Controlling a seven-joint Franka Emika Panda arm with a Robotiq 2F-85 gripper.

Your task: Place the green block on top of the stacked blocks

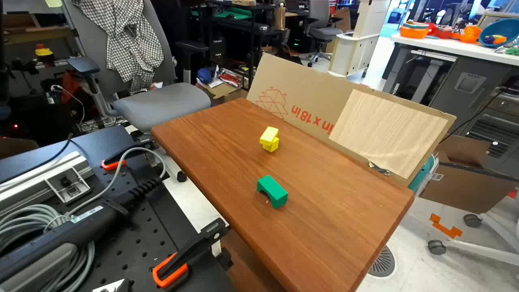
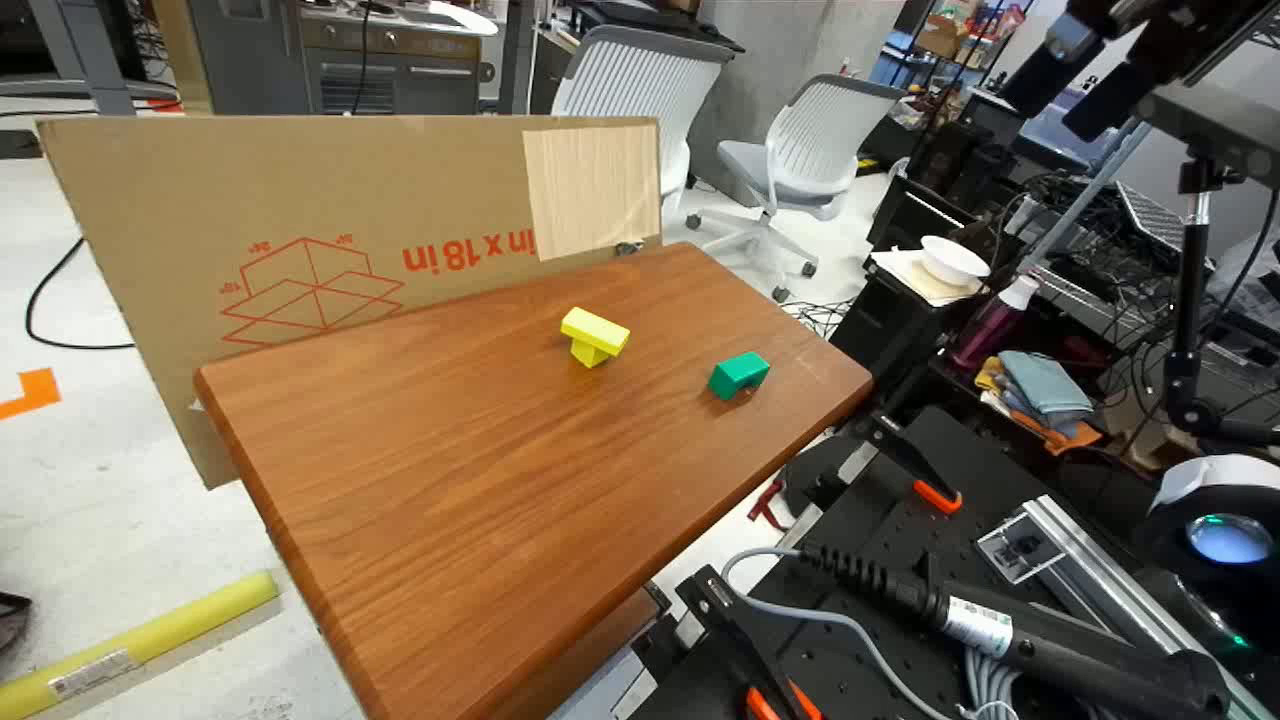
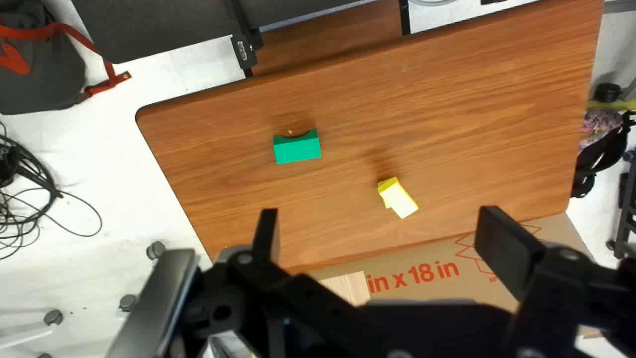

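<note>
Begin at the claw (image 3: 381, 231), spread wide with nothing between, hanging high and well apart from the table (image 3: 472, 99). Nearer the claw in the wrist view, the stacked blocks (image 3: 398, 198): two yellow pieces, one laid askew across the other with an overhang, probably easy to topple, so stay clear of them while descending. Farther from the claw, ahead and toward the left in that view, the green block (image 3: 297, 148), standing on the table like a little bridge, hollow underneath. Likely step in hand: reaching for it. Shift over, centre carefully, sink straight down, then close across the end faces, roughly in line with the spread, to avoid a skid.
</note>
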